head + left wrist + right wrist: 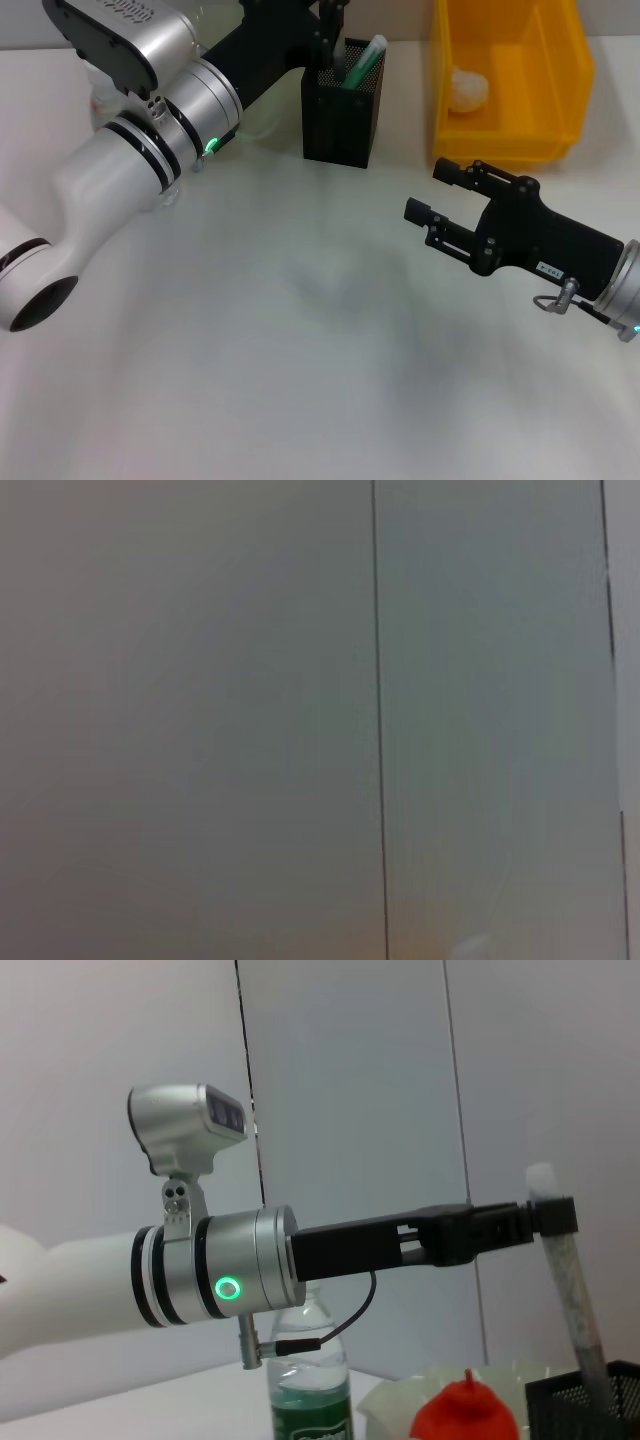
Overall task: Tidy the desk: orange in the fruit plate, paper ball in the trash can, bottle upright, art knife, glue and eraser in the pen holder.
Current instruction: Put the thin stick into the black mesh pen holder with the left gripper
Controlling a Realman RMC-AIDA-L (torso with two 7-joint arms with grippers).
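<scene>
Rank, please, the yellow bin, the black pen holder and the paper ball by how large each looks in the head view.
1. Yellow bin, largest.
2. Black pen holder.
3. Paper ball, smallest, lying inside the bin.

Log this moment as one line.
left gripper: shut on glue, over pen holder | right gripper: open, idle

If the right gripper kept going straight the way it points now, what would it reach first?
Probably the black mesh pen holder. The right gripper, jaws open and empty, points up-left across bare desk toward it; depth is unclear, so it might pass in front.
</scene>
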